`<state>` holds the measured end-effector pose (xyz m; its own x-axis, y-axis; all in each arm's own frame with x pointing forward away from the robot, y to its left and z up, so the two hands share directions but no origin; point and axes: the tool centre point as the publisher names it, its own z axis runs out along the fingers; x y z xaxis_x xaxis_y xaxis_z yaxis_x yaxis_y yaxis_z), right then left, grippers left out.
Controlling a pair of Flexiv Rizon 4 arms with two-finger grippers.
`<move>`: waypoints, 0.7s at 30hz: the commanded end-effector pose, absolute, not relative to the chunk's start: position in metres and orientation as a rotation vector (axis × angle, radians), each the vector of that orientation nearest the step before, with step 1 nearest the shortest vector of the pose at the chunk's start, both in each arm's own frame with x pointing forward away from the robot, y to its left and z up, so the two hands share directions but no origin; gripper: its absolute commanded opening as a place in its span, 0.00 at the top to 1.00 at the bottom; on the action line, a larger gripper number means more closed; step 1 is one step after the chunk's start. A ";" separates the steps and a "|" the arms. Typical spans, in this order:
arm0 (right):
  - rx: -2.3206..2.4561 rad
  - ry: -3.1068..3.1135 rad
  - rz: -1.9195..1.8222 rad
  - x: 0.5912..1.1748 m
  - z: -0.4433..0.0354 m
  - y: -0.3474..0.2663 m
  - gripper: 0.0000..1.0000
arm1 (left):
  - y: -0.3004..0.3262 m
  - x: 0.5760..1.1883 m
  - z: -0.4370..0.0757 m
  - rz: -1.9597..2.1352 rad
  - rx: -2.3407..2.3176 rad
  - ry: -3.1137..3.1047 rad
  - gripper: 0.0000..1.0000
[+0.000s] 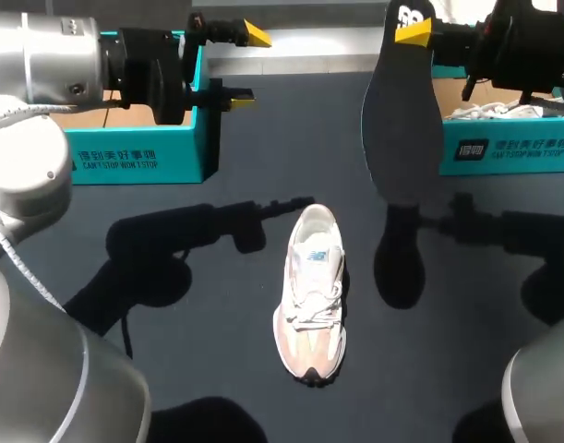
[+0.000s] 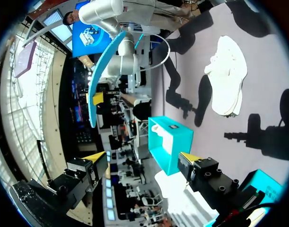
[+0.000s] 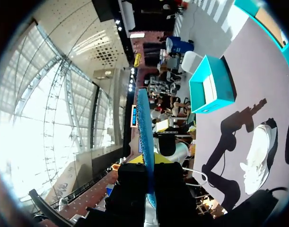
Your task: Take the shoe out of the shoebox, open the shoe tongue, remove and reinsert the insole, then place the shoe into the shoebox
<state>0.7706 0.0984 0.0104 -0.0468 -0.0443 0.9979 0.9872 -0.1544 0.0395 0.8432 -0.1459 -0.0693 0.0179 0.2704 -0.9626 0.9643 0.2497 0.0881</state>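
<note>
Pinching insole [image 1: 402,129] aloft with right gripper [image 1: 415,35], left gripper [image 1: 249,66] spread wide, empty; next, lining up over shoe [image 1: 311,295] for reinsertion.

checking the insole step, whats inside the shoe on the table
The shoe sits sole-down on the table. Its inside cannot be made out, as tongue and laces cover it. The insole is out, held up in the right gripper.
</note>
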 end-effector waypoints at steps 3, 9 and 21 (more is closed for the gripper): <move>-1.159 -1.153 -1.256 0.847 0.002 0.109 1.00 | -0.147 0.844 -0.070 -0.832 1.223 1.471 0.00; -1.159 -1.153 -1.256 0.847 0.002 0.109 1.00 | -0.147 0.844 -0.070 -0.832 1.223 1.471 0.00; -1.147 -1.127 -1.247 0.848 0.001 0.115 1.00 | -0.158 0.839 -0.064 -0.841 1.241 1.407 0.00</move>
<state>0.8452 0.1085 0.0026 -0.0025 -0.0801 0.9968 0.9999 -0.0116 0.0015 0.8392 -0.1512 -0.0652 0.0474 0.2673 -0.9624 0.9671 0.2288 0.1111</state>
